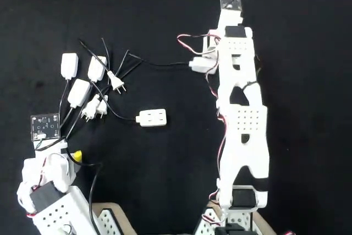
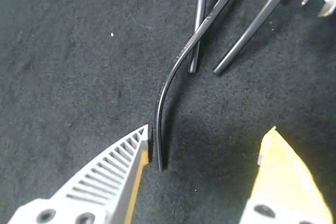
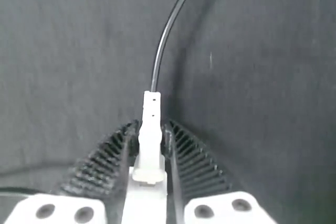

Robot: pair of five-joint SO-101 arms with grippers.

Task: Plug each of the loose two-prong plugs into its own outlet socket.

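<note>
**Item 1. Right pincer.** Closed firmly on a small white moulded-plastic plug, gripped across its flat sides. The plug's thin black cord leaves straight ahead of the fingertips. The prongs point back toward the palm, into a white outlet block there.

**Item 2. Left pincer.** Wide open, holding nothing. The free end of a black rubber cable lies between its tips, just beside the grey ribbed finger and well apart from the yellow finger.

**Item 3. White rectangular plastic outlet block.** Lies flat on the black cloth, between the two pincers and well apart from both.

**Item 4. Loose white two-prong plugs and white oblong socket heads.** Clustered beyond the left pincer's tips, near it, with their cords crossing.

**Handling (judged).**
- The plugs are probably light, rigid and smooth-skinned, so they may twist in a loose grip.
- The cords are limp and will drag or snag on their neighbours.
- Best hold is on the plug body's flat sides, behind the prongs, leaving the prongs clear.
- The light outlet block may slide when pushed, so it will likely need bracing.
</note>
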